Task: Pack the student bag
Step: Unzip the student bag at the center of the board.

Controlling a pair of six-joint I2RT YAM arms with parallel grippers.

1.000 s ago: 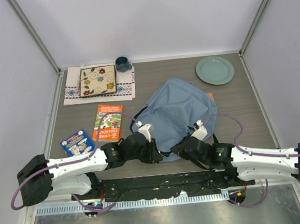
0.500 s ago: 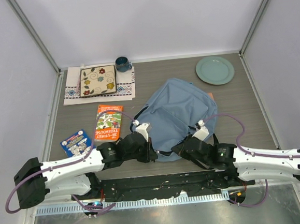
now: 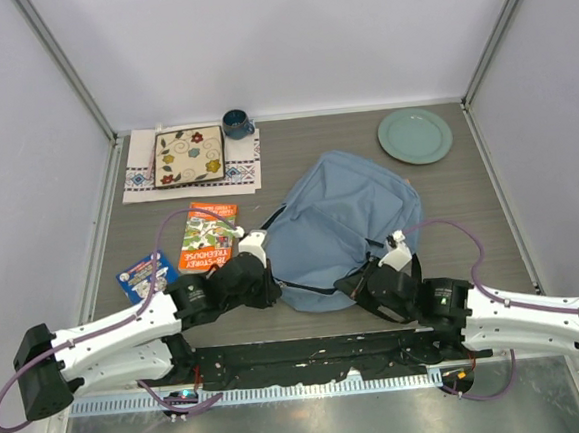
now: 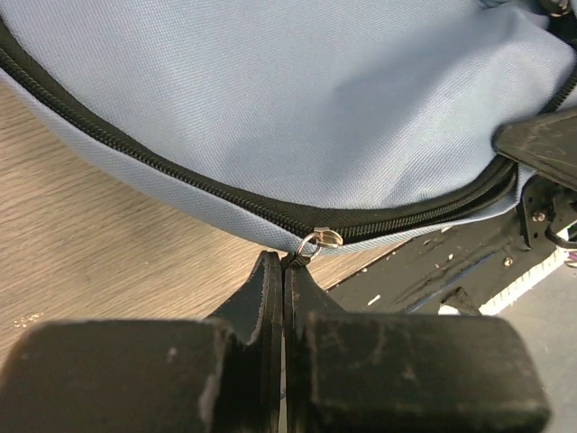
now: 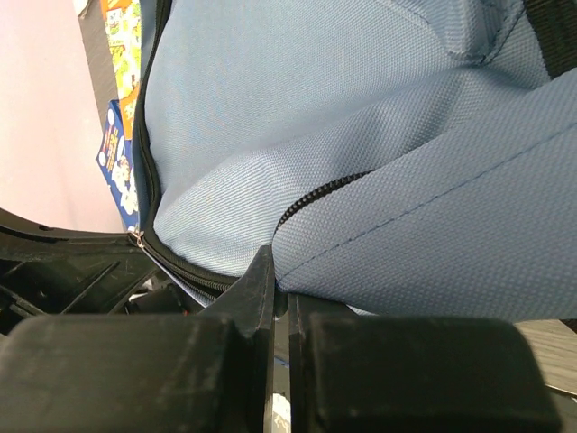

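Zipper pull (image 4: pixel 317 241) is being pinched by the left gripper (image 4: pixel 284 267), jaws together; student bag (image 3: pixel 344 212) fabric is being clamped at its near edge by the right gripper (image 5: pixel 278 272).

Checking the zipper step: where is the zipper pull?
Left wrist view, lower centre: the zipper pull sits on the student bag's near edge, pinched by the left gripper.

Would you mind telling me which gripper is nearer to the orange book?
Left. The left gripper is at the near-left edge of the student bag, just beside the orange book; the right gripper is farther right, at the near-right edge.
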